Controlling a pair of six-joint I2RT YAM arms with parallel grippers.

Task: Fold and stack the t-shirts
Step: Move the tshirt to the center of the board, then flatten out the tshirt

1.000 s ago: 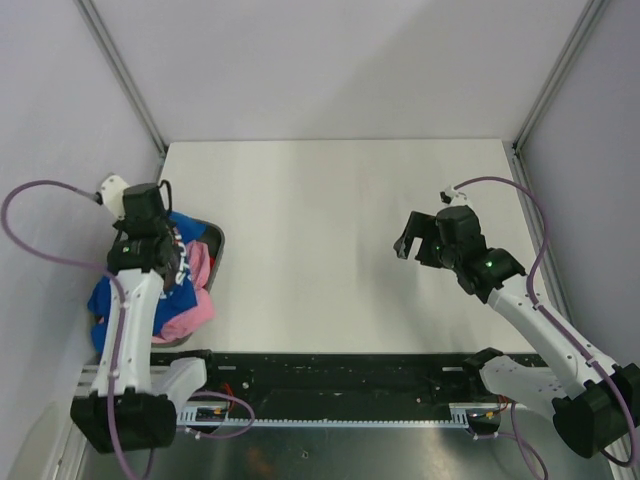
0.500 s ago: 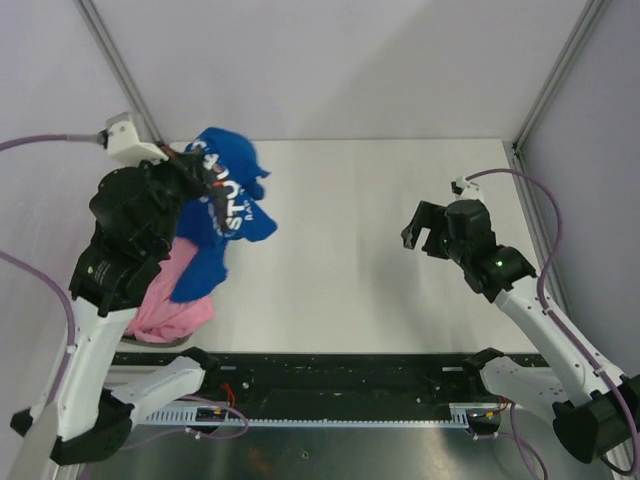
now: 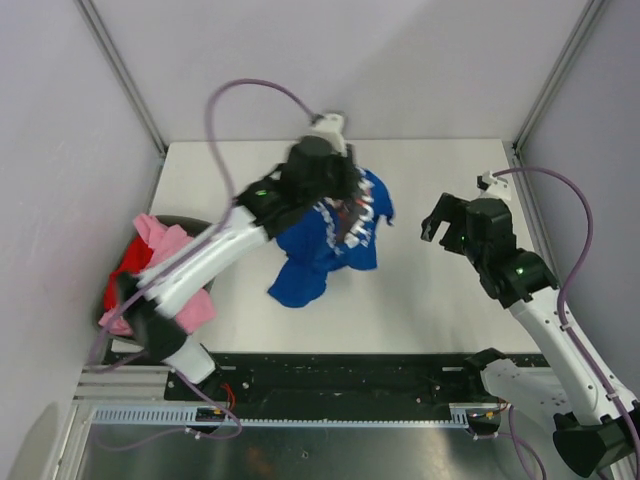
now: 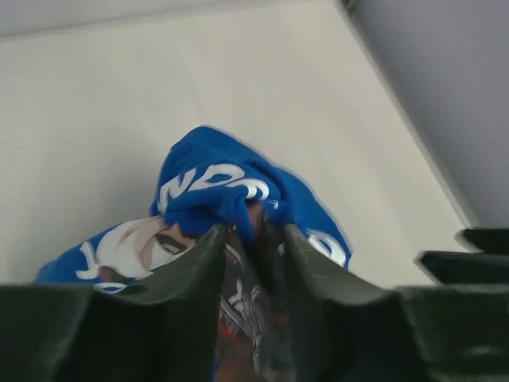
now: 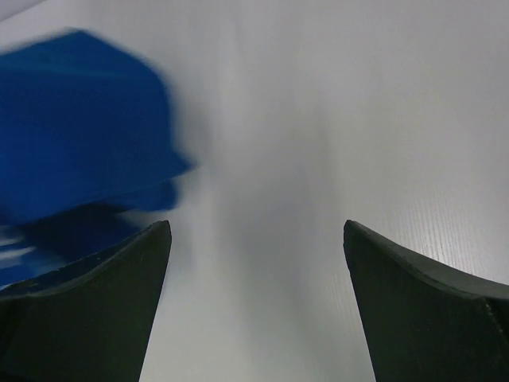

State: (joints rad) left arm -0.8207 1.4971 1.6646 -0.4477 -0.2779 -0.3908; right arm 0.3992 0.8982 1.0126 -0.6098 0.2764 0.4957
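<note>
Plainly the left pincer point(image 3: 345, 192) is slightly open and opening on a fold of the blue t-shirt point(image 3: 322, 248), with cloth wedged between its jaws, and the bunch trails from it toward 7 o'clock over the tabletop point(image 3: 420, 300). The right pincer point(image 3: 437, 218) gapes wide and empty at the shirt's 3 o'clock, near but apart, so it looks best placed to take a free edge. The pink t-shirt point(image 3: 190, 300) and red t-shirt point(image 3: 122, 280) sit well apart at 9 o'clock.
</note>
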